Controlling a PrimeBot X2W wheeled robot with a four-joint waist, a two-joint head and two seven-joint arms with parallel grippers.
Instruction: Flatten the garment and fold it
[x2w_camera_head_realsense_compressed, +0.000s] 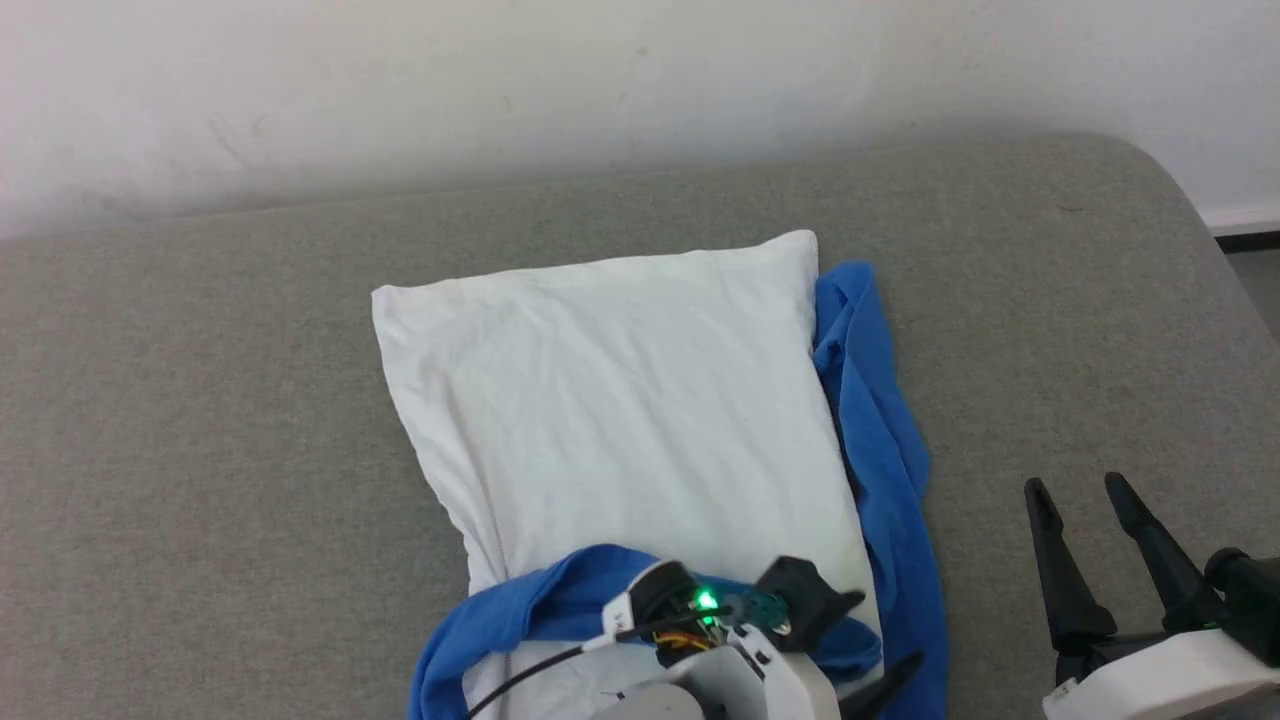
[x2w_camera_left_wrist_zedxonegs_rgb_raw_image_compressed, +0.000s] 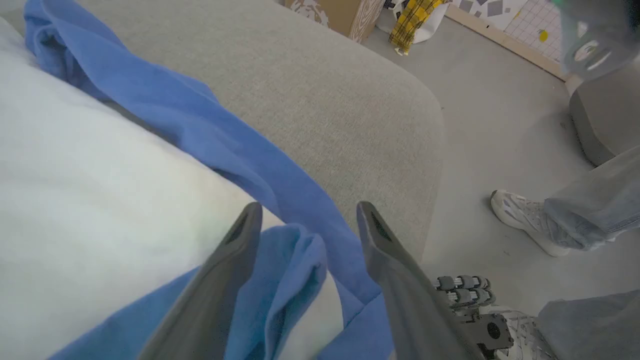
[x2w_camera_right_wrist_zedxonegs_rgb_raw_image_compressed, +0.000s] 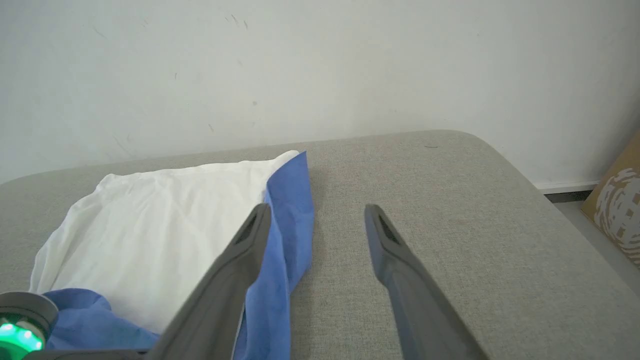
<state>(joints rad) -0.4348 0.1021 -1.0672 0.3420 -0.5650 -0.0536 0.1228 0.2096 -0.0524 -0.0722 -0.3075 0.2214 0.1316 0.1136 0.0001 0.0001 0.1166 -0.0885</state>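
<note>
The garment (x2w_camera_head_realsense_compressed: 620, 400) has a blue fold lying between the left gripper's (x2w_camera_left_wrist_zedxonegs_rgb_raw_image_compressed: 307, 212) fingers, which stand well apart and do not pinch it. The right gripper (x2w_camera_head_realsense_compressed: 1075, 487) is spread wide and empty, near the garment's right blue edge. The garment lies flat on a gray cushion (x2w_camera_head_realsense_compressed: 200, 420) below a pale wall (x2w_camera_head_realsense_compressed: 400, 90).

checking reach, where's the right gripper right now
In the head view the right gripper sits lower right, over bare grey cushion, beside the blue sleeve of the garment.
</note>
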